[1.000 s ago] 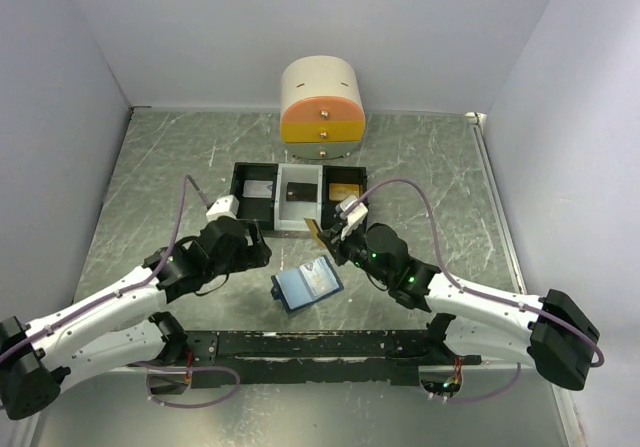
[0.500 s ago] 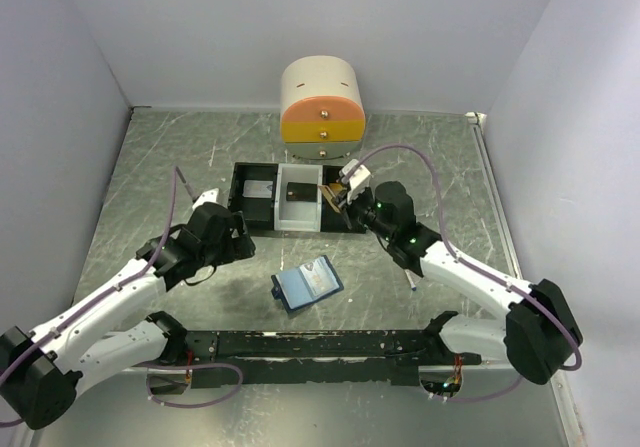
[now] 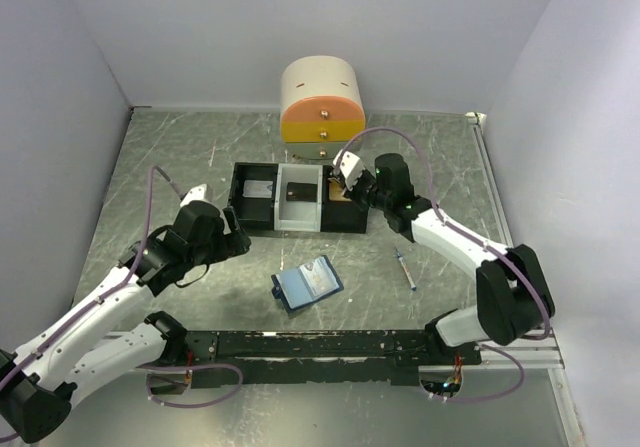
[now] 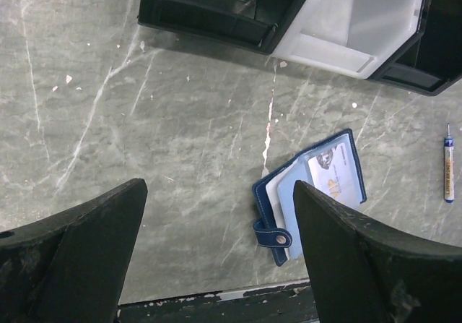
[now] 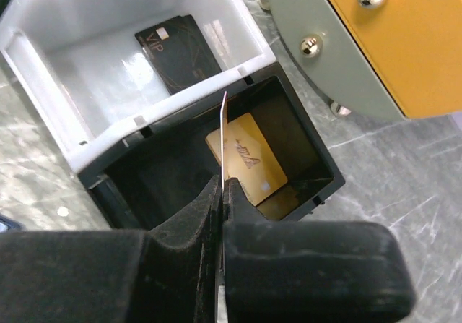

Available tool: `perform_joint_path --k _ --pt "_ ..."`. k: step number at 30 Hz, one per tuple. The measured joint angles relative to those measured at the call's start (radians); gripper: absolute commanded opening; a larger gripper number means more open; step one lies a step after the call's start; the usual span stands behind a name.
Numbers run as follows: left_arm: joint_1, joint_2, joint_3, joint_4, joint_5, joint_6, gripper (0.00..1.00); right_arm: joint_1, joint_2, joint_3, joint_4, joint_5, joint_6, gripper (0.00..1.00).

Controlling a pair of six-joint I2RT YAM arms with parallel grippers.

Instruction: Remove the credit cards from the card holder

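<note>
The card holder (image 3: 307, 284) lies open on the table near the front, light blue inside with a dark blue edge and clasp tab. It also shows in the left wrist view (image 4: 310, 193), with a pale card marked VIP (image 4: 334, 176) in its pocket. My left gripper (image 4: 216, 251) is open and empty, left of the holder. My right gripper (image 5: 224, 186) is shut on a thin card (image 5: 224, 139) held edge-on above the tray's right black compartment (image 5: 303, 131), where a gold card (image 5: 245, 157) lies. A black card (image 5: 180, 52) lies in the white middle compartment.
The black-and-white three-compartment tray (image 3: 238, 198) stands mid-table, a grey card in its left compartment. A cream and orange drawer unit (image 3: 322, 110) stands behind it. A thin white syringe (image 3: 405, 268) lies right of the holder. A black rail (image 3: 300, 345) runs along the near edge.
My right gripper has carried the card from beside the holder back and right to above the tray's right compartment. My left arm has drawn back to the left, away from the holder.
</note>
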Motion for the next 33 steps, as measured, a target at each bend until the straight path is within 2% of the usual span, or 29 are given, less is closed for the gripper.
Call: perform_joint_path --k 6,17,23,33 --pt "0.0 -0.004 0.0 0.0 0.006 -0.011 0.93 -0.016 0.106 0.086 -0.085 -0.033 -0.171 0.0" --pt "0.0 -0.029 -0.002 -0.026 0.006 -0.04 0.93 -0.021 0.23 0.147 -0.149 -0.029 -0.41 0.0" --pt "0.0 -0.019 -0.002 -0.052 0.002 -0.053 0.93 -0.022 0.319 0.228 -0.152 0.017 -0.484 0.0" --pt "0.0 0.0 -0.002 -0.065 0.002 -0.053 0.93 -0.014 0.385 0.235 -0.129 0.087 -0.561 0.0"
